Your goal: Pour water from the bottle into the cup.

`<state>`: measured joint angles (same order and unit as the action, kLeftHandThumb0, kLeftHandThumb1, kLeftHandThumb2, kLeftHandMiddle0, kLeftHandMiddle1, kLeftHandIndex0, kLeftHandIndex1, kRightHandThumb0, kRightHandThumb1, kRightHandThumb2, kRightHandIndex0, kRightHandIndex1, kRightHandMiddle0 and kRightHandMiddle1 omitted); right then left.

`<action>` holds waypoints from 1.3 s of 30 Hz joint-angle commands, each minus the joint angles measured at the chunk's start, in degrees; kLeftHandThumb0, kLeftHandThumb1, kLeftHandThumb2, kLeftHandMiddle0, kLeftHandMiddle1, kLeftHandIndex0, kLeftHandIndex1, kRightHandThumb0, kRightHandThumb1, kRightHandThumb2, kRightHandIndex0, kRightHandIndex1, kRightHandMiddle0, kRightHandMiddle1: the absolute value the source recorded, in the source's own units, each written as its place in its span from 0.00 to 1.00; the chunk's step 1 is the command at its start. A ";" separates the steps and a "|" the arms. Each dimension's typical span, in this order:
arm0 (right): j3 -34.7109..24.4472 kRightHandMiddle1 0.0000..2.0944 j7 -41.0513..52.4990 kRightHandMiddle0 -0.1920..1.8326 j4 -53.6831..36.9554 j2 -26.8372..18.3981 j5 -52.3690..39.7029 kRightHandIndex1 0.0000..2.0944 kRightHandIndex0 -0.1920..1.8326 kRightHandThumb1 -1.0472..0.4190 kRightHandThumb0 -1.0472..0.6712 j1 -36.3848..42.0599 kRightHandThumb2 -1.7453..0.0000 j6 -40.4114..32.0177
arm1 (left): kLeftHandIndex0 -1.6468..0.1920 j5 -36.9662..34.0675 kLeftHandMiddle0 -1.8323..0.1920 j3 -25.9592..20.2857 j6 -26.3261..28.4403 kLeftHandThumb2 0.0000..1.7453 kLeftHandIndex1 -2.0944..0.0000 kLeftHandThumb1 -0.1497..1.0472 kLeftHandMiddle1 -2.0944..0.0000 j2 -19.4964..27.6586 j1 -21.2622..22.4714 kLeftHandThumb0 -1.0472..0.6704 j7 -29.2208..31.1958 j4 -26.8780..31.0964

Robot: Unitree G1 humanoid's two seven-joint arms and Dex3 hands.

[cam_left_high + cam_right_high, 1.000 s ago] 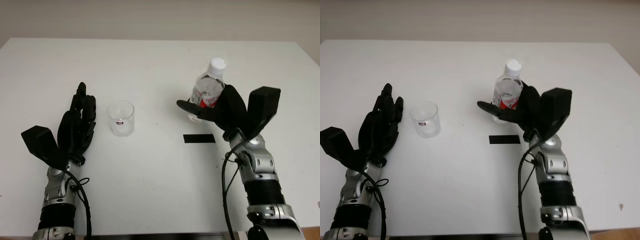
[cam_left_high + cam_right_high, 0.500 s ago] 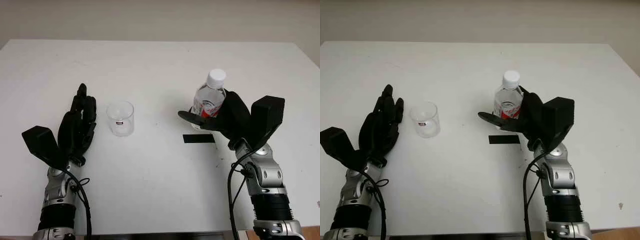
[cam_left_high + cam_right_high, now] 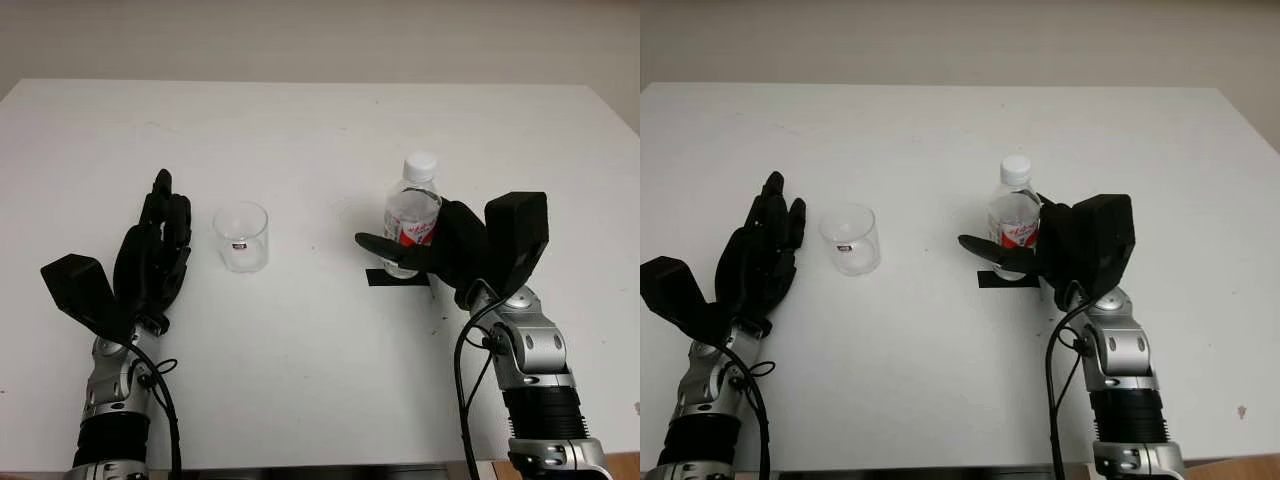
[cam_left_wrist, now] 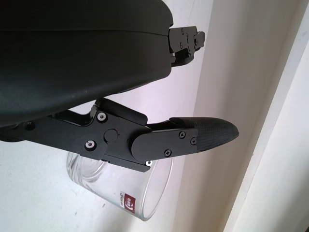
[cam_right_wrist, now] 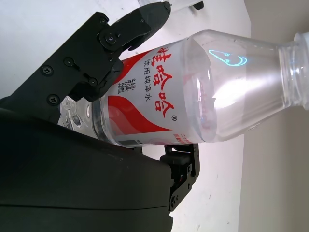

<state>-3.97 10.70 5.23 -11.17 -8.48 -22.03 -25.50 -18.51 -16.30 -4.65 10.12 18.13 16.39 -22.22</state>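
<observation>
The right hand (image 3: 440, 255) is grasping the bottle (image 3: 411, 215) around its red-and-white label, fingers (image 5: 130, 26) wrapping one side and the palm backing the other. The bottle is standing upright at the right of the table (image 3: 320, 130), its base just above the black tape strip (image 3: 385, 277); whether it is touching the surface or hanging just over it is hard to judge. The white cap (image 3: 421, 163) is sitting on the neck, so no water can be leaving yet. Gripping at mid-body seems sensible: it is leaving the neck free to tip toward the cup and keeping the weight close to the palm.

The cup (image 3: 241, 236) is standing upright, well apart from the bottle, toward the left, and looks empty. The left hand (image 3: 150, 255) is open just beside it, holding nothing; in the wrist view 1 finger (image 4: 193, 137) is reaching past the glass rim without clearly touching it (probably waiting there to steady the cup).

The pour has not begun. The next move would call for setting the bottle down on the black tape strip and letting go of it. A thin plastic bottle may buckle under a tight squeeze.
</observation>
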 commanded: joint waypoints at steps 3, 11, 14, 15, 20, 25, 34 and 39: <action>0.36 1.00 -0.26 0.55 -1.28 0.47 0.37 1.00 0.81 0.00 0.40 0.59 0.82 0.86 | 0.95 -0.49 0.96 -0.56 0.32 0.28 0.97 1.00 0.97 0.67 -0.61 0.18 0.43 0.02; 0.48 1.00 -0.14 0.61 -0.82 1.33 0.03 1.00 0.88 0.00 0.40 1.58 0.82 2.19 | 0.95 -0.16 0.95 -0.51 0.33 0.29 0.97 1.00 0.97 1.29 -0.57 0.18 0.65 0.24; 1.05 1.00 0.27 0.62 -0.86 1.21 0.39 1.00 0.88 0.00 0.40 1.64 0.82 1.95 | 0.95 -0.24 0.95 -0.56 0.41 0.28 0.97 1.00 0.97 1.37 -0.60 0.18 0.79 0.34; 1.17 1.00 0.32 0.62 -0.93 1.25 0.41 1.00 0.88 0.00 0.40 1.63 0.82 1.70 | 0.95 -0.25 0.95 -0.57 0.36 0.28 0.97 1.00 0.97 1.41 -0.61 0.18 0.88 0.33; 2.71 1.00 2.93 0.59 -0.07 -0.05 1.58 1.00 0.83 0.00 0.40 2.12 0.83 4.80 | 0.95 -0.55 0.95 -0.78 1.14 0.28 0.97 1.00 0.97 1.66 -0.69 0.18 1.09 0.76; 4.92 0.96 4.55 0.12 1.88 -1.87 5.44 0.96 0.12 0.04 0.28 2.76 0.96 9.29 | 0.95 -0.26 0.95 -0.79 1.38 0.29 0.97 1.00 0.97 2.01 -0.48 0.18 1.09 0.48; 6.21 0.40 4.18 0.01 3.64 -3.51 10.30 0.28 0.00 0.07 0.18 4.62 0.97 14.84 | 0.95 -0.09 0.95 -0.85 1.46 0.28 0.97 1.00 0.97 2.75 -0.17 0.18 1.43 0.13; 5.60 0.32 3.29 0.04 4.95 -3.02 10.34 0.24 0.03 0.07 0.18 5.25 0.97 15.23 | 0.95 -0.25 0.95 -0.88 1.61 0.29 0.97 1.00 0.97 3.06 -0.04 0.18 1.42 0.01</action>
<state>2.24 14.48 9.08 -13.98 1.70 -17.84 -10.40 -18.69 -16.94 -3.19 12.59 18.04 17.51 -22.09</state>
